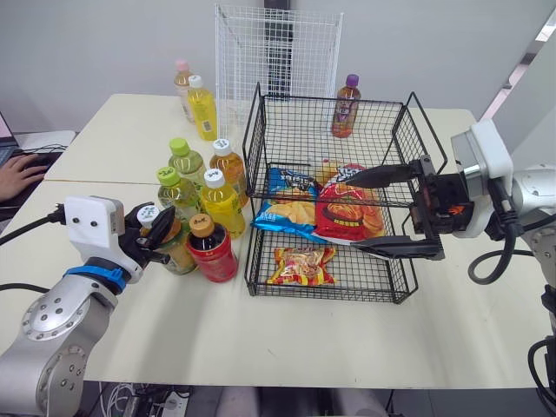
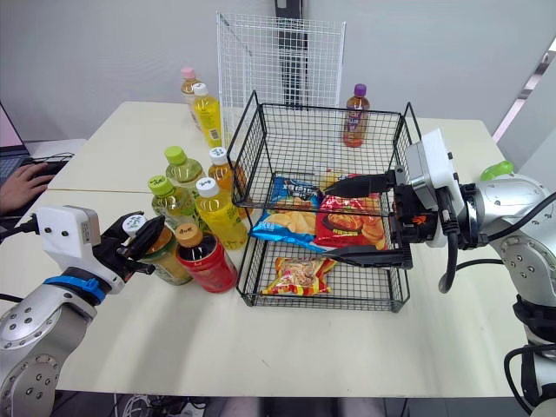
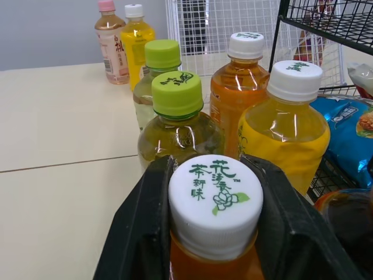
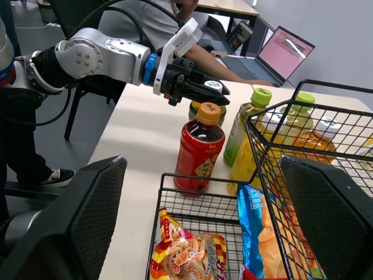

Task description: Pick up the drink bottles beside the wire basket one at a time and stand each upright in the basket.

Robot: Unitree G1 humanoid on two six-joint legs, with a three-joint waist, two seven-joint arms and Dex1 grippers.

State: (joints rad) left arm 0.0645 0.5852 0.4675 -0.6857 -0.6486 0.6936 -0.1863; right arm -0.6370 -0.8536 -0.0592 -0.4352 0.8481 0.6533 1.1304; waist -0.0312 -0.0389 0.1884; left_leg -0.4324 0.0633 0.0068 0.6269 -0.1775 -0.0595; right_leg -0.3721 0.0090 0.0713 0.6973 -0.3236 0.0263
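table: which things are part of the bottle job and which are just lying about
Job:
wire basket
white-capped tea bottle, clamped in the left gripper
red bottle, green-capped bottles and yellow bottle beside the basket

Lying about:
snack bags in the basket
white grid panel behind it
person's hand off to the left

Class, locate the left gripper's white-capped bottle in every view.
Left eye view: white-capped amber tea bottle, lower left, in left gripper.
Right eye view: bottle lower left.
Left wrist view: bottle between the black fingers.
Right wrist view: bottle beyond the red orange-capped bottle.
Landmark: lime-capped green bottle beside it.
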